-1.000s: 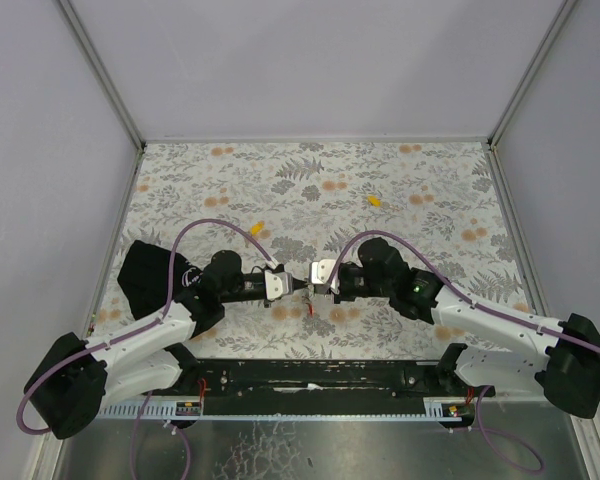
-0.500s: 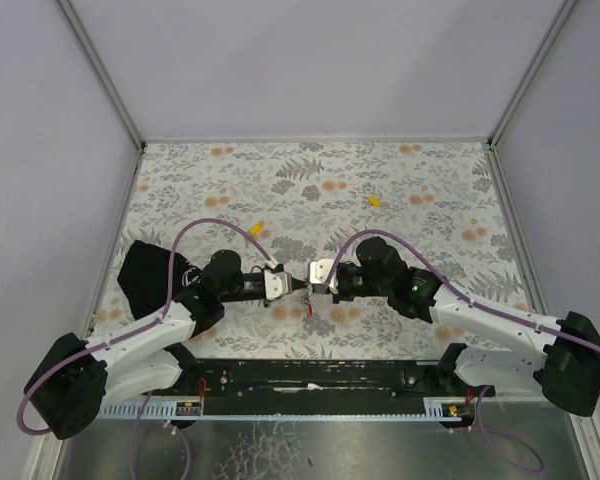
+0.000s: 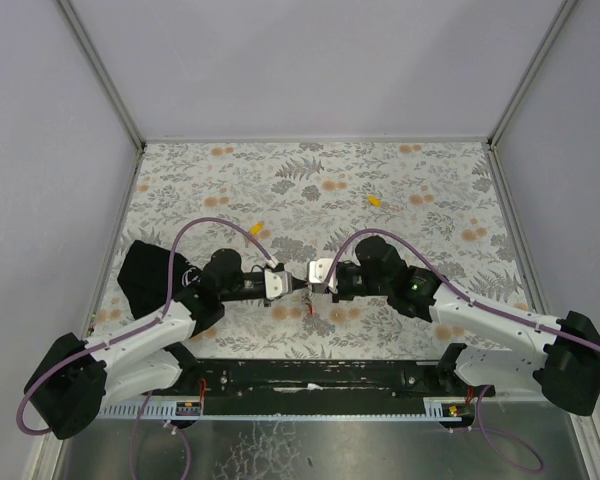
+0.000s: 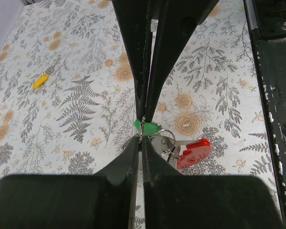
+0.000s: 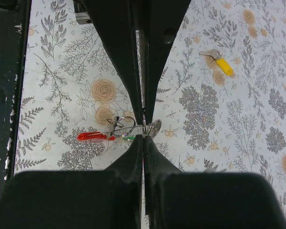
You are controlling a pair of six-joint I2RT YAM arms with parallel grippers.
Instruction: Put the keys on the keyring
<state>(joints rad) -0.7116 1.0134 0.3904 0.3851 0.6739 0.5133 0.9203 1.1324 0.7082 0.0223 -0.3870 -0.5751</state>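
While close to the flowered table's point(image 3: 430, 200) front edge, pinched from both sides: green-capped metal key point(image 4: 149, 127) in closed left gripper point(image 4: 142, 132), red-tabbed metal keyring point(image 5: 123, 125) in closed right gripper point(image 5: 143, 130).

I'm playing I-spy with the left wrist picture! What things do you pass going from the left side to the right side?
small yellow-capped metal key → green-capped metal key → flat red plastic keyring tag → black metal rail
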